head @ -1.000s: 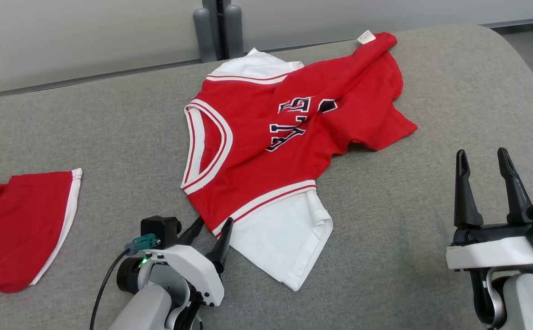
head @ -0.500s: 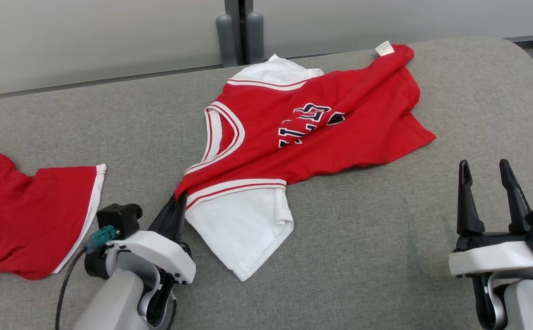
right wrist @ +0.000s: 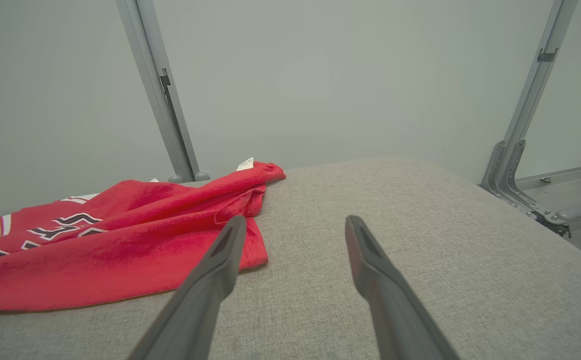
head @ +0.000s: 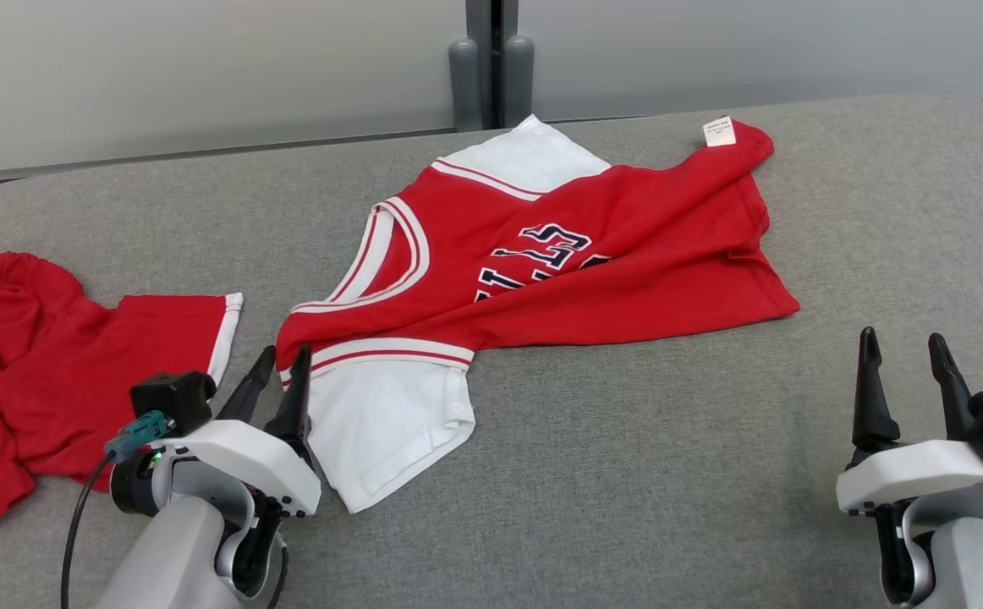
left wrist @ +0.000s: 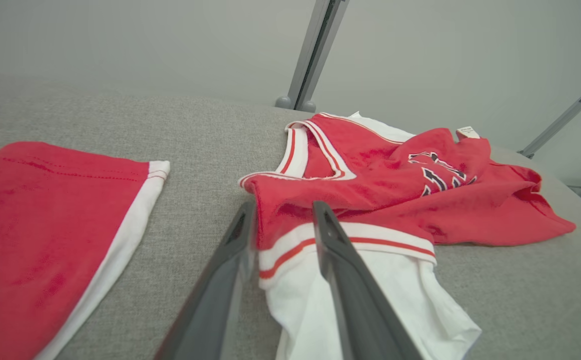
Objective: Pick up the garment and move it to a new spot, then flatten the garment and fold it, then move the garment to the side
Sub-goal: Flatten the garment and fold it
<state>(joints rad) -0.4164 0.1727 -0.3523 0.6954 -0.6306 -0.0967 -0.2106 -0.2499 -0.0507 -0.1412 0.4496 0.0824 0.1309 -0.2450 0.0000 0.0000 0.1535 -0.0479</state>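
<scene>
The garment (head: 584,254) is a red jersey with white sleeves and dark lettering, lying crumpled across the grey padded table (head: 669,465). Its near-left shoulder corner, with red-and-white trim, lies between the fingers of my left gripper (head: 280,355). Those fingers stand a little apart, not pinching the cloth. In the left wrist view the trim of the garment (left wrist: 395,170) spans the gap of the left gripper (left wrist: 283,212). My right gripper (head: 902,342) stands open at the lower right, above bare table. From the right wrist, the garment (right wrist: 120,250) lies left of the right gripper (right wrist: 295,222).
A second red cloth with a white hem (head: 35,372) is bunched at the table's left edge, close to my left arm, and also shows in the left wrist view (left wrist: 45,210). Two grey posts (head: 491,76) stand behind the table's far edge.
The head camera has turned. My left gripper shut on the garment's shoulder corner, dragged it left, and its fingers have now parted. The right gripper has stayed open.
</scene>
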